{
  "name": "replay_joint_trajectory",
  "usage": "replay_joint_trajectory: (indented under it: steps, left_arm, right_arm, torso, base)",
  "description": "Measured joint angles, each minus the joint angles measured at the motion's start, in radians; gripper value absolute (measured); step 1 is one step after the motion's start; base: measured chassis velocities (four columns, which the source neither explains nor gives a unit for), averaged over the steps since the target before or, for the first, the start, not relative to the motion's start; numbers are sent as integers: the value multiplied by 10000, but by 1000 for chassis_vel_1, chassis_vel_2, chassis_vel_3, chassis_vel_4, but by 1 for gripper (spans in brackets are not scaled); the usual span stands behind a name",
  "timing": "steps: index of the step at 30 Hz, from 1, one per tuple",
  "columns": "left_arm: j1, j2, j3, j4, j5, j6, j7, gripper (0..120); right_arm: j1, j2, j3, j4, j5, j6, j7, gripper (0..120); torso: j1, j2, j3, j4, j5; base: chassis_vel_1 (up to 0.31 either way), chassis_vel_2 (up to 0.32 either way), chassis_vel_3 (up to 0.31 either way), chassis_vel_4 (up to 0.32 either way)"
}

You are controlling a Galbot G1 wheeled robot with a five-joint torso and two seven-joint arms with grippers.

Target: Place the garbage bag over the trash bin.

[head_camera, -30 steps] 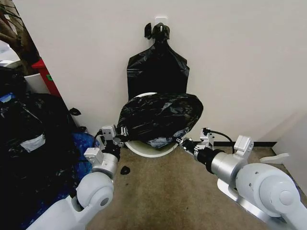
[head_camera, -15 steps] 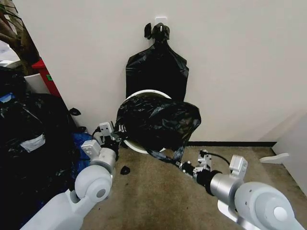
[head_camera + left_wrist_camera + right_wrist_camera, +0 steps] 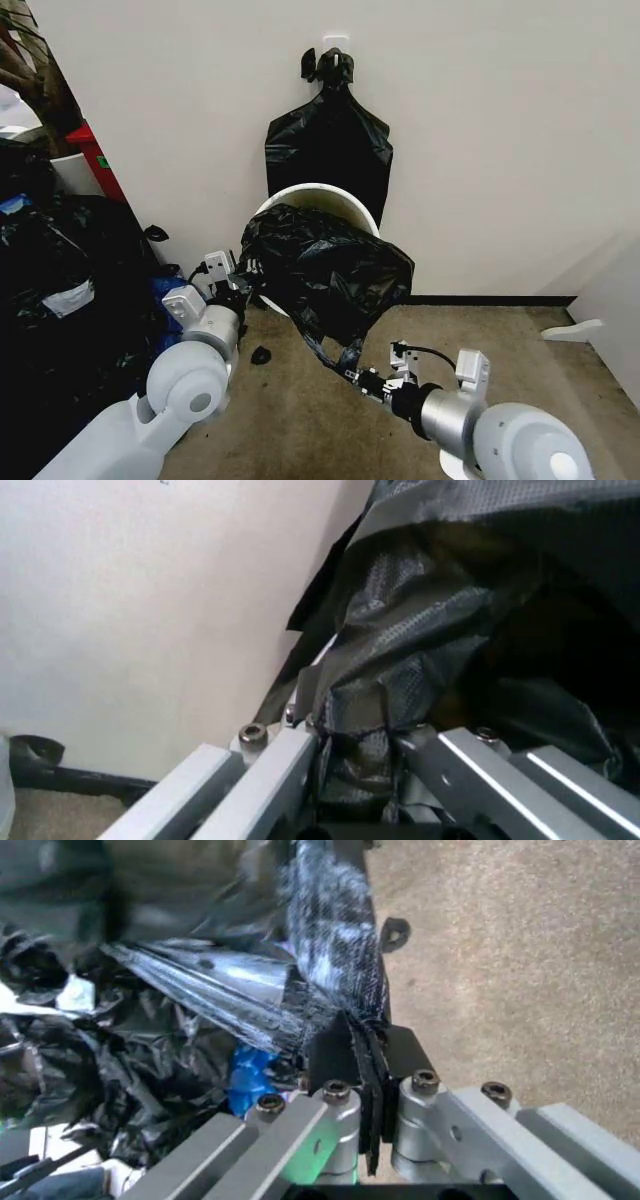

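Observation:
The white trash bin (image 3: 322, 193) is tipped toward me against the wall, its rim showing above the black garbage bag (image 3: 325, 268) draped across its mouth. My left gripper (image 3: 243, 277) is shut on the bag's left edge beside the bin; in the left wrist view the garbage bag (image 3: 420, 667) bunches between the fingers (image 3: 285, 769). My right gripper (image 3: 352, 377) is low over the floor, shut on a stretched strip of the bag. The right wrist view shows that garbage bag (image 3: 330, 967) strip pinched between the pads (image 3: 355, 1057).
A flat bunch of black bags (image 3: 328, 140) hangs from a wall hook above the bin. A heap of bulging black bags (image 3: 70, 290) and a blue bag crowd the left. A red box (image 3: 95, 155) stands behind. Brown floor lies open to the right.
My right gripper has dropped and pulled back toward me, stretching the bag's lower edge down and off the bin. More of the bin's white rim shows. The left gripper moved little.

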Motion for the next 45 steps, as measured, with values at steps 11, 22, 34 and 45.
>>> replay_joint_trajectory:
  steps: [11, 22, 34, 45]
  left_arm:
    - [86, 48, -34, -307, -208, 130, -201, 2]
    - [335, 163, -99, -718, -417, 314, -441, 2]
    - [2, 75, -146, -337, -664, 407, -691, 2]
    - [-705, -71, -113, 273, -1024, 454, -1023, 2]
  right_arm:
    - [264, 382, -789, -1279, -1877, 46, -612, 0]
    - [1121, 264, -595, -2671, -3311, 103, -1388, 0]
    - [5, -273, -469, -1149, -5422, -79, -1388, 28]
    - [-1841, -500, 180, -386, -8790, 54, -3256, 68]
  torso:
    - [1, 0, 0, -1, 0]
    - [1, 0, 1, 0, 2]
    - [1, 0, 0, -2, 2]
    - [1, 0, 0, -1, 2]
  base:
    - [0, 0, 0, 0]
    - [0, 0, 0, 0]
    - [0, 0, 0, 0]
    - [0, 0, 0, 0]
